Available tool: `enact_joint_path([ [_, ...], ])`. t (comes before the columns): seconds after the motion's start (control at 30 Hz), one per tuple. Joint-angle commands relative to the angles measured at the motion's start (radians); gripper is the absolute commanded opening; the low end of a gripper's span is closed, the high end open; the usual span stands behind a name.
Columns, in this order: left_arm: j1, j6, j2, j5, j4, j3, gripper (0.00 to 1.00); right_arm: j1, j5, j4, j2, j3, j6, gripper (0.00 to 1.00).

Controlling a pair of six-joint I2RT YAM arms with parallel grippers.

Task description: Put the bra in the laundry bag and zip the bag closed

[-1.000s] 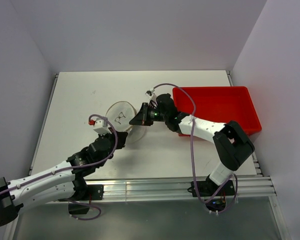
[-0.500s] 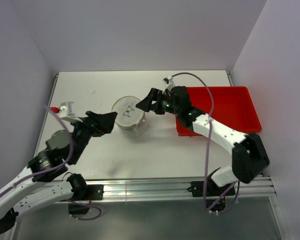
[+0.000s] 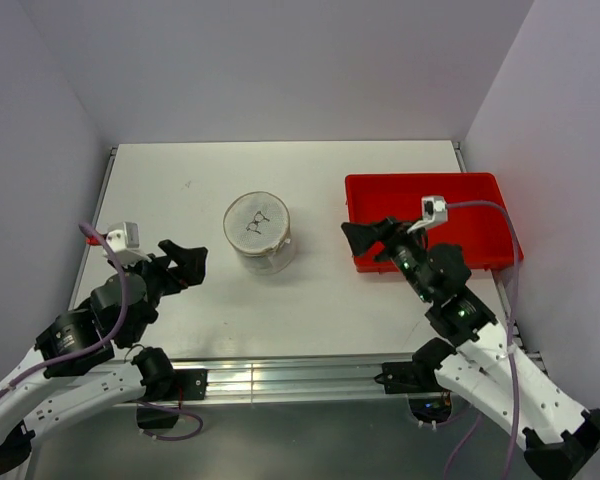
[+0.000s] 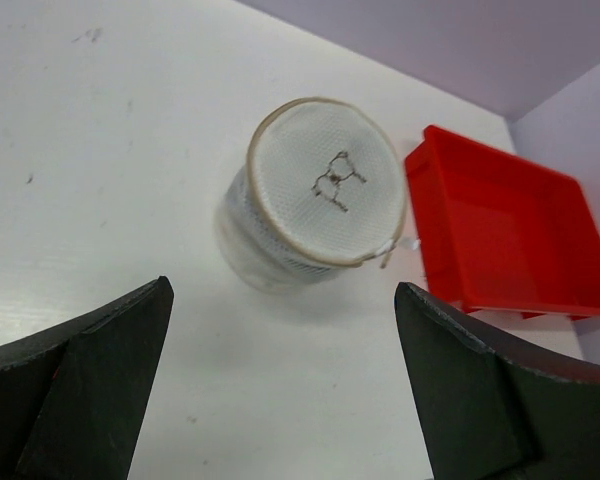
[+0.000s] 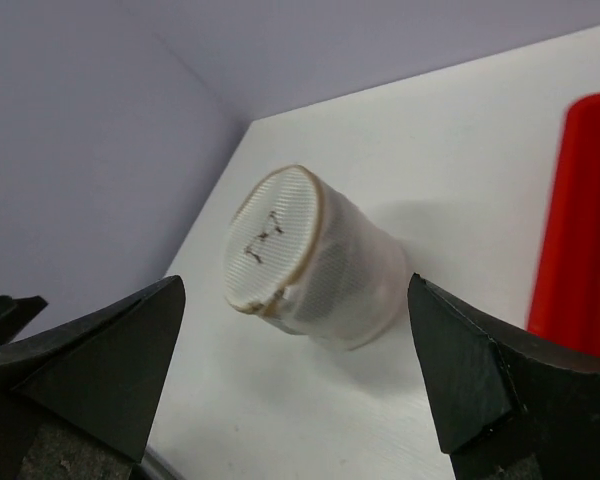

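Note:
The laundry bag (image 3: 258, 228) stands upright mid-table, a white mesh cylinder whose round lid with its small black mark faces up and lies flat on the rim. It also shows in the left wrist view (image 4: 320, 195) and the right wrist view (image 5: 300, 260). The bra is hidden; no part of it shows outside the bag. My left gripper (image 3: 187, 262) (image 4: 282, 290) is open, well to the bag's left and apart from it. On the bag's right, my right gripper (image 3: 365, 238) (image 5: 296, 283) is open too, with nothing between its fingers.
A red rectangular bin (image 3: 420, 180) (image 4: 510, 230) (image 5: 580, 200) sits at the right of the table, just behind my right gripper, with nothing showing inside. Grey walls close off the far side and both flanks. The metal rail with both arm bases runs along the near edge.
Both grippers were shut at the bag a second ago; they have let go, opened wide and moved up and apart, away from the bag. The bag stays upright where it stood.

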Motion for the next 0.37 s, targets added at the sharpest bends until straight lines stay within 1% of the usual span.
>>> enact_joint_path([
  [0.0,0.002,-0.054,0.003,-0.048,-0.132,-0.006,0.99,-0.001,0.144,-0.076,-0.099,-0.092,-0.019,1.0],
  [0.03,0.002,-0.06,0.001,-0.041,-0.146,-0.012,0.99,-0.002,0.147,-0.087,-0.131,-0.108,-0.017,1.0],
  [0.13,0.002,-0.048,-0.011,-0.01,-0.13,-0.042,0.99,-0.002,0.15,-0.096,-0.147,-0.146,0.001,1.0],
  [0.27,0.002,0.004,-0.036,0.041,-0.049,-0.075,0.99,-0.001,0.138,-0.07,-0.11,-0.156,0.024,1.0],
  [0.33,0.002,0.021,-0.027,0.054,-0.038,-0.078,0.99,-0.001,0.119,-0.058,-0.087,-0.146,0.027,1.0],
])
